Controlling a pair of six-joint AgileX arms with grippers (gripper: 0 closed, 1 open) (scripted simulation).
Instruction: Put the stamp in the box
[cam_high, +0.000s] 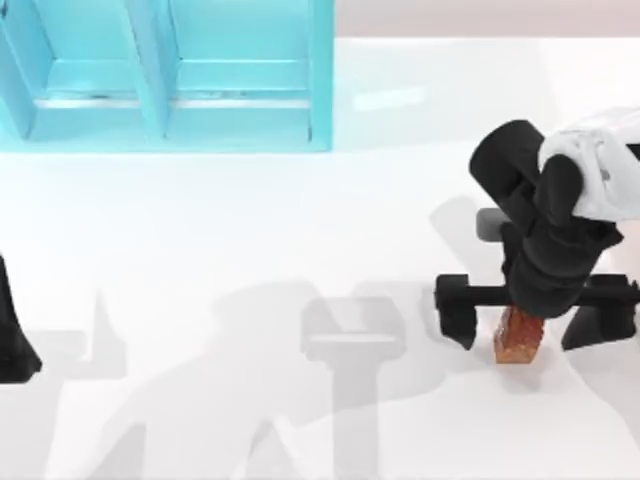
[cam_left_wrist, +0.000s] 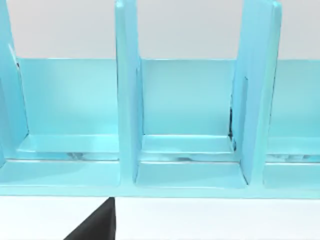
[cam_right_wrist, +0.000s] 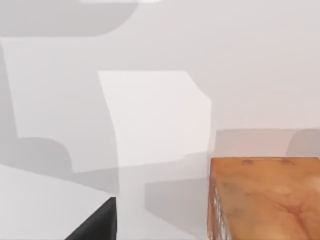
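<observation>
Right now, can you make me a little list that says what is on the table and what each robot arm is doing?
stamp: reddish-brown block on the white table, toward the top view's right
box: light blue, with dividers making compartments, at the table's far left
stamp in box: not yet
right hand: above the stamp, fingers spread wide to either side of it, open
left arm: parked at the table's left edge
left wrist view: looks into the box's compartments

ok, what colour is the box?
Light turquoise blue box; clearest in the left wrist view.
</observation>
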